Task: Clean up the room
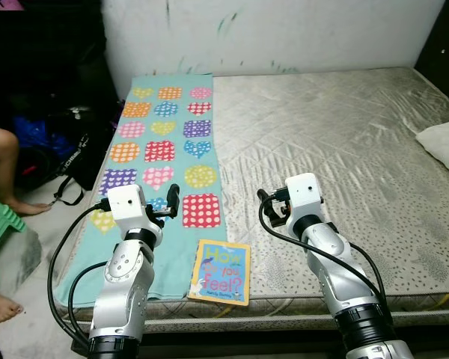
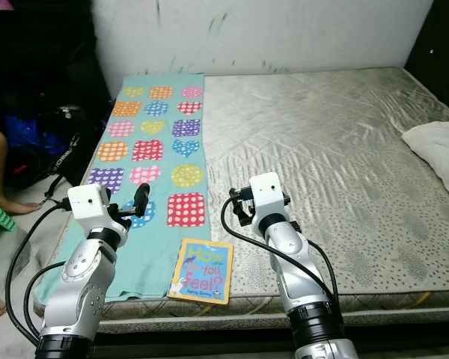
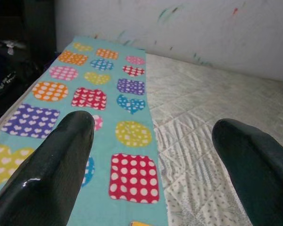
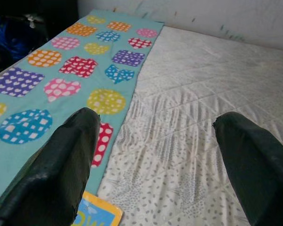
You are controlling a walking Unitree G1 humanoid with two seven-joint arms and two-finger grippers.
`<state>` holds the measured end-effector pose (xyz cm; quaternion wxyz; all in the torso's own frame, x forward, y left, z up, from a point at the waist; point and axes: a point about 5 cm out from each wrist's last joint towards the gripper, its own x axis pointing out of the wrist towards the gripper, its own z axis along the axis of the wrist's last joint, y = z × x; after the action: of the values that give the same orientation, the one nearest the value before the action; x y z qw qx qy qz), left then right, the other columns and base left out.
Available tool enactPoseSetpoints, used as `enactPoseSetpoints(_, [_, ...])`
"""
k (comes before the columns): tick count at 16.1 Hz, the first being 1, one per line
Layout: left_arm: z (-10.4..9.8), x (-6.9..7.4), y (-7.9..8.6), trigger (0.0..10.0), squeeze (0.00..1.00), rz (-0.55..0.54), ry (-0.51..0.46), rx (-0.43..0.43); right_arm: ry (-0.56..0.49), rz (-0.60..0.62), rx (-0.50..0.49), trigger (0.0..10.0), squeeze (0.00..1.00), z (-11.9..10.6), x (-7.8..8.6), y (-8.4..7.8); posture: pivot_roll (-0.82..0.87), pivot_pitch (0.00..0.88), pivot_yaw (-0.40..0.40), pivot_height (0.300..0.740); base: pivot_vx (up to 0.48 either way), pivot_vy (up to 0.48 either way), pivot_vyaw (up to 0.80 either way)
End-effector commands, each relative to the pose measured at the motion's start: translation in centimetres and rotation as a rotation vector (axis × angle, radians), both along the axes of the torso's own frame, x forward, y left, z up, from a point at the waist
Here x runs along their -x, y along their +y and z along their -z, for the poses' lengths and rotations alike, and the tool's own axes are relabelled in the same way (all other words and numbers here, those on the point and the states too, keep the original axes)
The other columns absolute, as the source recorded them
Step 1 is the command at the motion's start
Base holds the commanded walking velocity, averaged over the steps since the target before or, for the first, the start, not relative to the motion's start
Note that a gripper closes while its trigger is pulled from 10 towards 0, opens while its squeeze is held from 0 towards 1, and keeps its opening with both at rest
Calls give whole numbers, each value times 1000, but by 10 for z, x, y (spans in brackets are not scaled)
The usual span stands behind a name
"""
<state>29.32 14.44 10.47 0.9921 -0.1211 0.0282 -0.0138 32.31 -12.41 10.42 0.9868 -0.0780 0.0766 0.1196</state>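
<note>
A children's book (image 1: 221, 273) titled "How do you feel?" lies flat at the mattress's front edge, half on the teal mat (image 1: 165, 142) printed with dotted hearts and squares. My left gripper (image 1: 168, 203) hovers over the mat just left of and beyond the book. In the left wrist view it (image 3: 153, 125) is open with nothing between the fingers. My right gripper (image 1: 268, 203) hangs over bare mattress (image 1: 337, 134) to the right of the book. It (image 4: 155, 117) is open and holds nothing, and a corner of the book (image 4: 96, 214) shows below it.
A white cloth (image 1: 445, 149) lies at the mattress's right edge. On the floor to the left are black bags (image 1: 67, 149), a green stool (image 1: 0, 221) and a person's bare legs (image 1: 4, 161). A white wall stands behind the bed.
</note>
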Motion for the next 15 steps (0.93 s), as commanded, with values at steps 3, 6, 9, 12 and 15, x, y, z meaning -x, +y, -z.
enactPoseSetpoints(3, [4, 1, 2, 10000, 0, -5, 26, -17, 12, 14, -7, 10000, 0, 1, 0, -1, -97, 0, 56, 740, 0, 0, 0])
enactPoseSetpoints(6, [2, 0, 2, 10000, 0, -2, 22, -16, 11, 22, -7, 10000, 0, 1, 0, -3, -100, 0, 61, 740, 0, 0, 0])
enactPoseSetpoints(9, [4, 1, 2, 10000, 0, 0, 30, -18, 15, 34, -4, 10000, 0, 2, 1, -6, -100, 0, 61, 740, 0, 0, 0])
enactPoseSetpoints(12, [6, 2, 2, 10000, 0, 2, 37, -19, 21, 39, -2, 10000, 0, 3, 1, -6, -99, 0, 60, 740, 0, 0, 0])
enactPoseSetpoints(15, [5, 2, 2, 10000, 0, -4, 35, -9, 22, 39, -10, 10000, 0, 3, 1, -5, -99, 0, 60, 740, 0, 0, 0])
